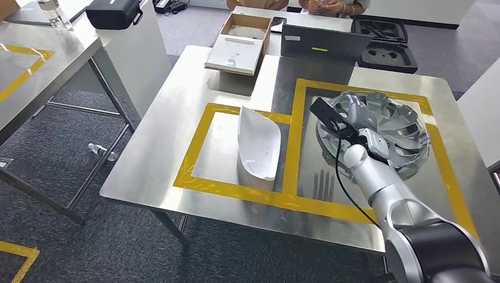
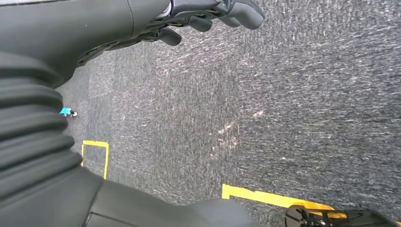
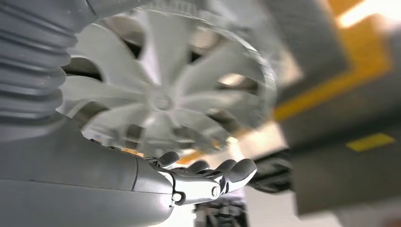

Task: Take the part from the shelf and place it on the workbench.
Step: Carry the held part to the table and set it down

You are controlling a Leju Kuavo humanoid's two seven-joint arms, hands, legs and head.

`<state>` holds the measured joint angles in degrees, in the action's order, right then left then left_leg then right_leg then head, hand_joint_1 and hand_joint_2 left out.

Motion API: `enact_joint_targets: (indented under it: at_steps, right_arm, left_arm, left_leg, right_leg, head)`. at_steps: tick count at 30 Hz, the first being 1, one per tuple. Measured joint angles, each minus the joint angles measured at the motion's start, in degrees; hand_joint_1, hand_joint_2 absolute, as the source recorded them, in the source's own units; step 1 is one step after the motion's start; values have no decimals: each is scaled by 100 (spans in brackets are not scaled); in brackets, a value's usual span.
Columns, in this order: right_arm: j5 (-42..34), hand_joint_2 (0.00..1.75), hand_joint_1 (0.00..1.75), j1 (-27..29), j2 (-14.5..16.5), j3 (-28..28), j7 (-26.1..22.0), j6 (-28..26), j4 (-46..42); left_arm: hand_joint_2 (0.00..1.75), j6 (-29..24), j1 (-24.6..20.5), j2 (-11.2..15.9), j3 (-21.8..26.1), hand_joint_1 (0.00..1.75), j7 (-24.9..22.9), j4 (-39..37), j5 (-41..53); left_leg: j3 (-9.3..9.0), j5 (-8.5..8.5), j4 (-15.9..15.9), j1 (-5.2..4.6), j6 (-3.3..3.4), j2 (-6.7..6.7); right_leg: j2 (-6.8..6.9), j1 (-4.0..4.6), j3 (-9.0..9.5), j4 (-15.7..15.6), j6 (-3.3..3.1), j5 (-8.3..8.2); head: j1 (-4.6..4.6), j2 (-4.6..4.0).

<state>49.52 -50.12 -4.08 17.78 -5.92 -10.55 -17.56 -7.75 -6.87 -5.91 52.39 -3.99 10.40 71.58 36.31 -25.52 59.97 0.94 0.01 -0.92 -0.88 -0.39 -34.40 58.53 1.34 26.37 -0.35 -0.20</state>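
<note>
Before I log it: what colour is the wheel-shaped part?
Silver-grey wheel cover, clearest in the head view.

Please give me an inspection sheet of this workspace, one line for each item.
Surface: steel workbench with two yellow-taped squares.
Job's things: silver wheel cover in the right-side square, white curved part in the other square.
Clutter: open cardboard box, laptop, black foam trays.
Robot hands: right robot hand is over the wheel cover, holding nothing; left robot hand hangs over the floor, holding nothing.
Cables: black cable along the right arm.
Surroundings: grey carpet, bottle on the floor.
</note>
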Motion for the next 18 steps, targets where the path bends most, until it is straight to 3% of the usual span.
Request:
enact_joint_targets:
  at_steps: [6, 8, 13, 18]
  right_arm:
    - [-687, 0, 0, -228, 214, -354, -1055, -37, -659]
    - [-1105, 0, 0, -133, 240, -435, -1359, -30, -1278]
    - [-1961, 0, 0, 400, 171, -516, -1294, 68, -3354]
    - [-2247, 0, 0, 1001, 26, -604, -1441, -99, -4937]
  left_arm:
    - [0, -29, 69, 16, 7, 0, 63, 0, -49]
    - [0, -29, 87, 20, 13, 0, 112, 0, -54]
    - [0, -44, 97, 22, 26, 0, 125, -1, -42]
    - [0, -62, 118, 34, 45, 0, 29, -2, -35]
  left_leg:
    - [-3, 7, 0, 4, -11, -10]
    - [-3, 8, 0, 5, -13, -10]
    - [-4, -3, 7, -6, -6, -9]
    - [-5, -36, 15, -45, 38, 0]
  right_leg:
    - [9, 6, 0, 8, -8, 5]
    - [8, 7, -1, 9, -10, 4]
    - [7, 0, 0, 1, -11, 7]
    - [0, -38, 5, -14, 22, 7]
  head:
    - [-1, 0]
    - [-1, 0]
    - [-1, 0]
    - [-2, 0]
